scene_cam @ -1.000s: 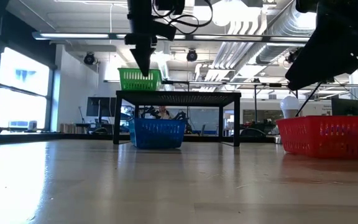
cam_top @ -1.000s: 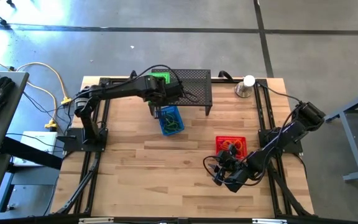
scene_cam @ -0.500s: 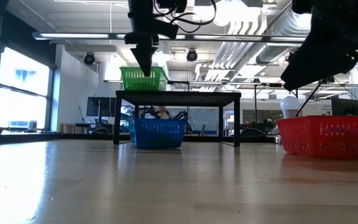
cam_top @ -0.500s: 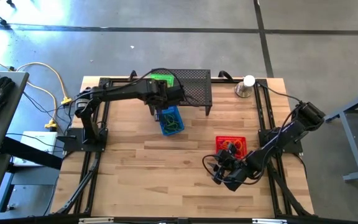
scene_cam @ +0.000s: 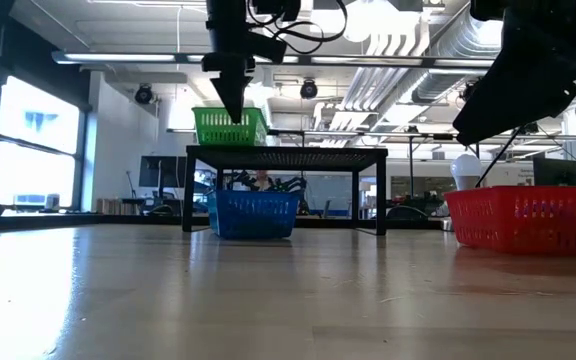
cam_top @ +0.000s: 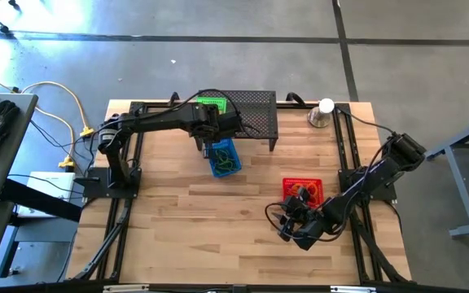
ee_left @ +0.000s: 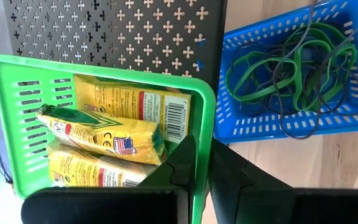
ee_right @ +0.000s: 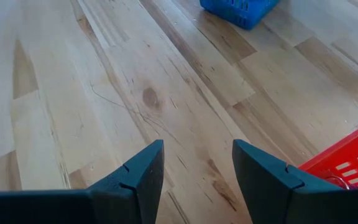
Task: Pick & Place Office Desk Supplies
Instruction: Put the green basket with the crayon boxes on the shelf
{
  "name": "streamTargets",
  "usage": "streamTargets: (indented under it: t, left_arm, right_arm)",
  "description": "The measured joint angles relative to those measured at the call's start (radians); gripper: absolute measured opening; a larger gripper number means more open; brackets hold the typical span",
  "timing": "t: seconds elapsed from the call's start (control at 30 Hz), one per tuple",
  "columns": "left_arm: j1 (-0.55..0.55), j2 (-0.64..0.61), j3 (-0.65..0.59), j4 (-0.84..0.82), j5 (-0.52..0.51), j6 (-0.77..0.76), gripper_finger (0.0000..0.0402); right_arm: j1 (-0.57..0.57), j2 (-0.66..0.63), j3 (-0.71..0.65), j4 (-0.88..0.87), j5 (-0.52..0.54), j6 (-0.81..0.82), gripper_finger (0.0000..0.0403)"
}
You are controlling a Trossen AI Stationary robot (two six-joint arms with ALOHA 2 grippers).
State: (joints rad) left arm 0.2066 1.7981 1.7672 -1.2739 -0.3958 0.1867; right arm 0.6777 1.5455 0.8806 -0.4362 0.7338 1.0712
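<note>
A green basket (ee_left: 104,67) holding yellow packets (ee_left: 110,130) stands on the left part of the black perforated stand (cam_top: 251,110). My left gripper (ee_left: 202,148) is shut on the basket's wall. In the low view it (scene_cam: 234,112) comes down from above. A blue basket (cam_top: 224,156) with green and dark grey rubber bands (ee_left: 291,62) sits on the table in front of the stand. A red basket (cam_top: 303,190) with loops sits to the right. Beside it, toward the table's near edge, my right gripper (ee_right: 197,149) hovers open over bare wood. My left gripper pinches the green basket's wall at the rim (ee_left: 204,118), near the corner closest to the blue basket. One finger (ee_left: 185,158) is inside the basket and the other outside. The fingers come slanting down from above. The basket's bottom rests on the black stand.
A silver cup with a white ball (cam_top: 322,112) stands at the far right corner. Black frame rails run along the table's left and right sides. Bare wood lies at the middle and near left of the table.
The green basket has shifted a little toward the table's right on the stand. Both arms have stayed in place.
</note>
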Motion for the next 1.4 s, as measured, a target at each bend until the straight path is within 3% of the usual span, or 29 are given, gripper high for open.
streamTargets:
  t: [0.37,1.07,1.4]
  left_arm:
    - [-0.015,0.0,0.0,0.001,-0.049,-0.004,0.0028]
    - [-0.022,0.0,0.0,0.006,-0.048,0.015,0.0028]
    - [-0.019,-0.001,0.001,0.008,0.022,0.044,0.0028]
  right_arm:
    - [0.0,0.0,0.0,0.0,0.0,0.0,0.0178]
    - [0.0,0.0,0.0,0.0,-0.001,-0.003,0.0178]
    - [0.0,0.0,0.0,0.0,-0.001,-0.003,0.0178]
